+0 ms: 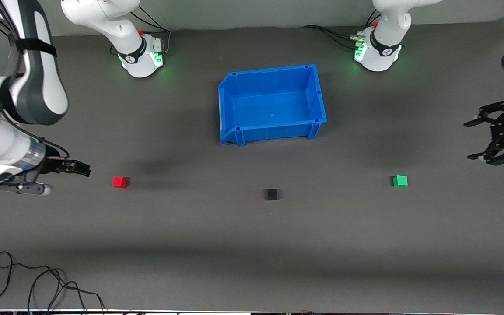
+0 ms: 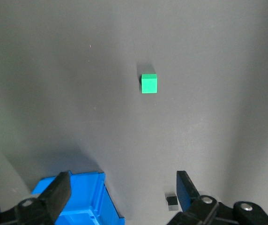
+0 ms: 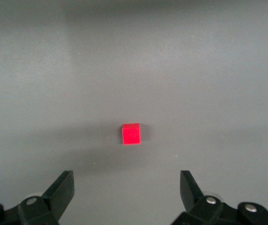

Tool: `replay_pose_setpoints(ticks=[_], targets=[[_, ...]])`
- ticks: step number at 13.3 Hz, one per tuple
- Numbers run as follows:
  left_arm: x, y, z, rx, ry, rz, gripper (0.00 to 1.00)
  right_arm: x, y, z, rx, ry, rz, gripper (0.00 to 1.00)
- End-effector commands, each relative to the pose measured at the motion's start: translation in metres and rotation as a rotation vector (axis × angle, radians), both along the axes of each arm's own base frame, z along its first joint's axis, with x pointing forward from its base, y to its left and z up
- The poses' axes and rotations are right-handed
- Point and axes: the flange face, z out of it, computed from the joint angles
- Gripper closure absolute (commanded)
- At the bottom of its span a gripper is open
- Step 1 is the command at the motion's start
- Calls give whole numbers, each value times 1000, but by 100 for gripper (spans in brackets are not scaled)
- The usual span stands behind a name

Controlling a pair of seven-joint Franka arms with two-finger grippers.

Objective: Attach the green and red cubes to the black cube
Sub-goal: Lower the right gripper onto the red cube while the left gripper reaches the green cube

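Note:
The black cube [image 1: 271,194] sits on the dark table, nearer the front camera than the blue bin; it also shows in the left wrist view [image 2: 172,200]. The red cube [image 1: 120,182] lies toward the right arm's end, the green cube [image 1: 400,180] toward the left arm's end. All three stand apart. My right gripper [image 1: 83,169] is open and empty, over the table close beside the red cube [image 3: 131,134], which shows ahead of its jaws [image 3: 127,190]. My left gripper [image 1: 470,140] is open and empty, over the table's end; the green cube [image 2: 149,83] shows ahead of it [image 2: 123,192].
An empty blue bin [image 1: 317,94] stands mid-table near the arm bases; its corner shows in the left wrist view [image 2: 85,199]. Loose black cables [image 1: 37,284] lie at the table's front edge, at the right arm's end.

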Motion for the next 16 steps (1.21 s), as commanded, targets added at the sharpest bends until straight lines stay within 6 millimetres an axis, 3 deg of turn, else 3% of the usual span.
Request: replay_pose_setpoints(ticks=[1,7,14,16], targets=[[-11,-9,-40,-5,-10,49,0,-7,-2,-47,3,-6,30,0],[-4,-11,-146,-39,-22,140,0,-4,1,-130,-48,57,47,0],[-8,-23,-236,-14,-119,95,0,-3,6,-167,-73,18,68,0],[-7,-23,-250,2,-126,76,0,-3,6,-176,-44,20,46,0]])
